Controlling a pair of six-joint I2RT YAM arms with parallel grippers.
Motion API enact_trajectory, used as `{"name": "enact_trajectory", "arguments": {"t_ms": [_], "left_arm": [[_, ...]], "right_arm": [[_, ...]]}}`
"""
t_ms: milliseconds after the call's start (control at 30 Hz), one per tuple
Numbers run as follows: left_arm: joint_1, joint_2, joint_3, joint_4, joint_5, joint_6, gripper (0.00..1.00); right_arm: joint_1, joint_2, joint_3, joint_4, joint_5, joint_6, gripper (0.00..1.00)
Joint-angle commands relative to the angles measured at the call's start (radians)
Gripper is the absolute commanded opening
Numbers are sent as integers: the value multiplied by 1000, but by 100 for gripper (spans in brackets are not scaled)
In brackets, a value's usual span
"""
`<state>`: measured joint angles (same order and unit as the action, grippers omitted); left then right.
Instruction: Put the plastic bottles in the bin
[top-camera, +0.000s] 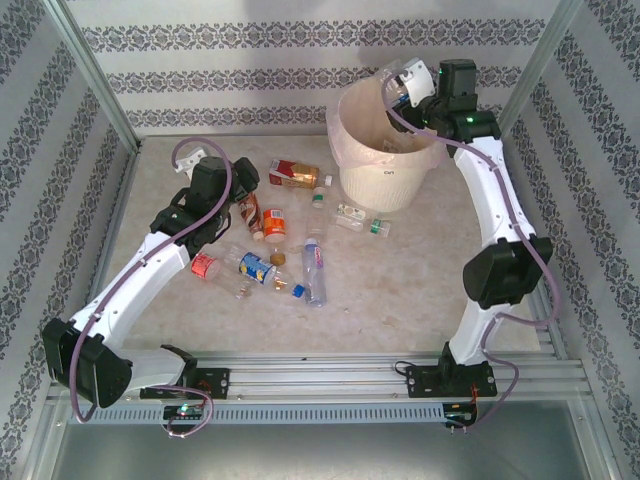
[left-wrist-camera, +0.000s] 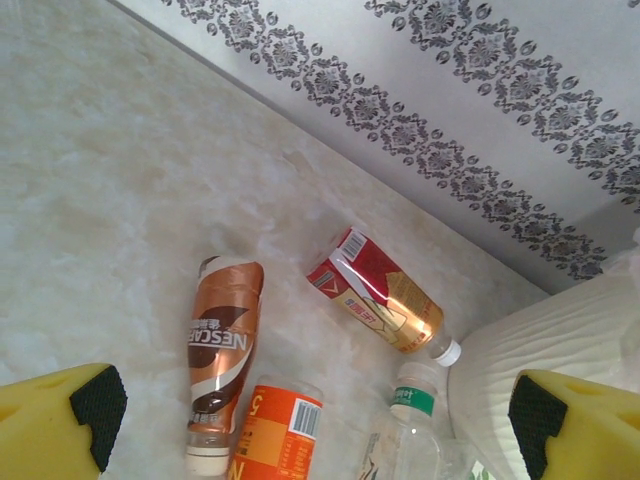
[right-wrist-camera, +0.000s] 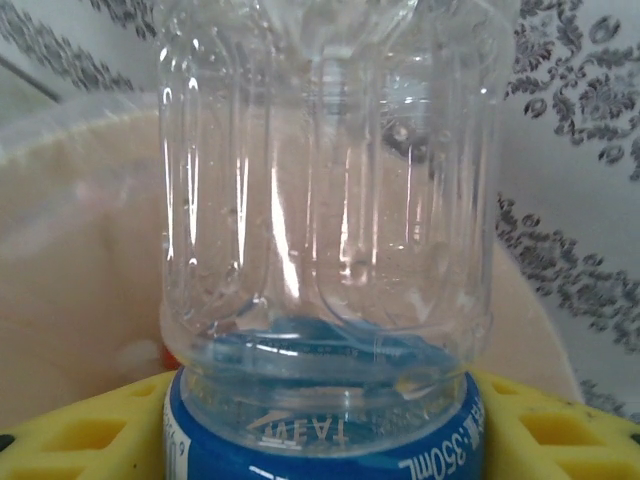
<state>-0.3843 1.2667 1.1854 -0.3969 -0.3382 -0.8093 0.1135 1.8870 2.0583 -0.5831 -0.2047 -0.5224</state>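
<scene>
Right tool (top-camera: 410, 85): clamped on a clear blue-labelled bottle (right-wrist-camera: 320, 200), held over the bin (top-camera: 385, 180), presumably for release. Left tool (left-wrist-camera: 310, 420): spread wide, poised above the Nescafé bottle (left-wrist-camera: 222, 350) and orange-labelled bottle (left-wrist-camera: 278, 430) lying on the desk (left-wrist-camera: 100, 200), likely for the next pick.

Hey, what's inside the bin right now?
Looking into the bin, the pinkish liner shows, plus a few pale, unclear shapes near its front side, possibly bottles. The right gripper holds a clear bottle over the rim, covering part of the interior.
</scene>
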Motion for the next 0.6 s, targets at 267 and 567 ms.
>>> {"name": "enact_trajectory", "arguments": {"t_ms": [267, 567], "left_arm": [[20, -29, -13, -43, -27, -21, 100], [22, -25, -16, -42, -20, -25, 100]], "right_arm": [[13, 165, 180, 0, 184, -454, 85], [36, 125, 139, 95, 243, -393, 95]]}}
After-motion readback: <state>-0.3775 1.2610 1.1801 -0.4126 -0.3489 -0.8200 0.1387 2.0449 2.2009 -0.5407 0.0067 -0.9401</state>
